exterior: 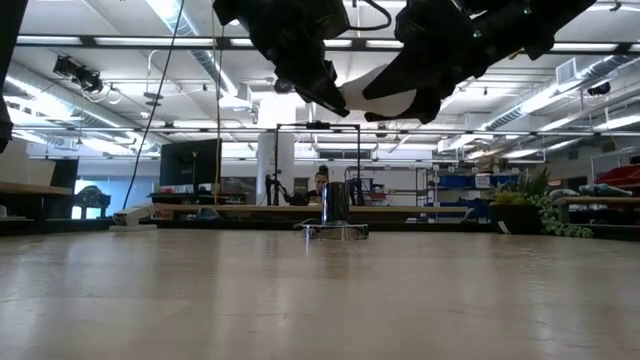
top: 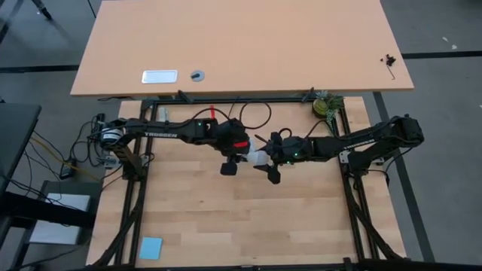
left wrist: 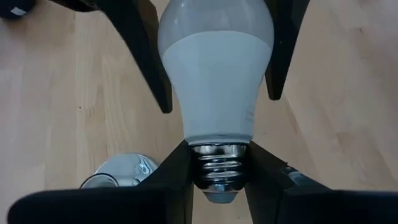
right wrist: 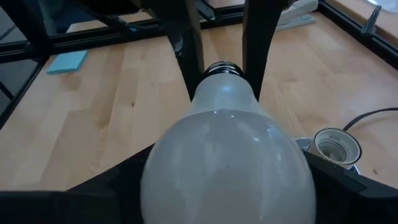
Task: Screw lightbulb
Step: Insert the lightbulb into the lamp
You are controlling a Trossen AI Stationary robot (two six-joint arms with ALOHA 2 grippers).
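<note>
The white pear-shaped lightbulb [top: 258, 156] is in the air over the middle of the table, lying about level between my two grippers. My left gripper [left wrist: 217, 155] is shut on its grey screw base. My right gripper [right wrist: 227, 180] is shut on its white globe from the opposite side. In the low view the bulb [exterior: 385, 88] hangs well above the round silver socket [exterior: 335, 215], which stands on the table. The socket also shows in the left wrist view [left wrist: 121, 173] and in the right wrist view [right wrist: 336, 146]. My left gripper pinches the bulb's grey screw base [left wrist: 217, 163] between its two fingers, coming steeply down at a slant from the table's left side. The bulb is lifted clear, its globe pointing toward the table's right. My right gripper has the bulb's white globe [right wrist: 227, 155] between its two fingers [left wrist: 152, 68], one on either side at the widest part. It comes about level from the table's right side, along the bulb. The bulb is clear of the table.
A black cord [top: 256, 113] runs from the socket toward the far edge. A blue pad [top: 151, 247] lies at the near left corner. A plant [top: 327, 105] stands at the far right corner. A second, lighter table [top: 241, 45] lies beyond the far edge.
</note>
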